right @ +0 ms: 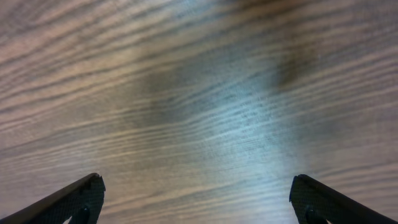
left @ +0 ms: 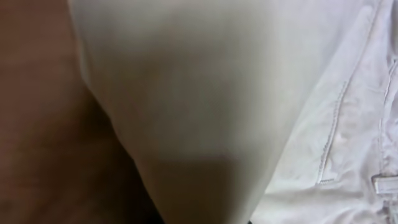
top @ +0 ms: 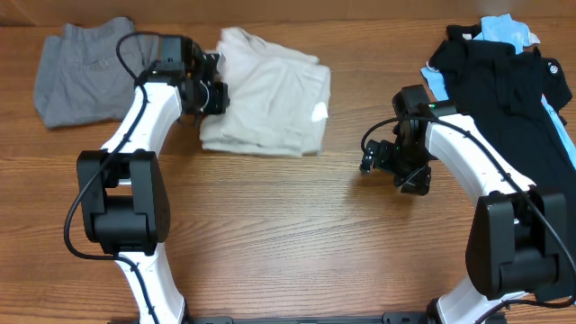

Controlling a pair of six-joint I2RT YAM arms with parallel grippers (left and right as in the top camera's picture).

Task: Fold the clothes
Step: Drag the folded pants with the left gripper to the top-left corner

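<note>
Wrist view alone: right pincer [right: 198, 179] agape over table [right: 186, 74]; left pincer [top: 216, 90], state unclear, at cream garment [top: 270, 99].

No legible text, brand, number or sign was found in any view. A white patch [top: 319, 112] was noted on the cream garment [top: 265, 99], but nothing could be read on it.

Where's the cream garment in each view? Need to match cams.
Overhead: cream garment upper centre, left gripper at its left edge.
Left wrist: it fills most of the frame.
Right wrist: not in it.
Shared landmark: wooden table, in all three.
</note>
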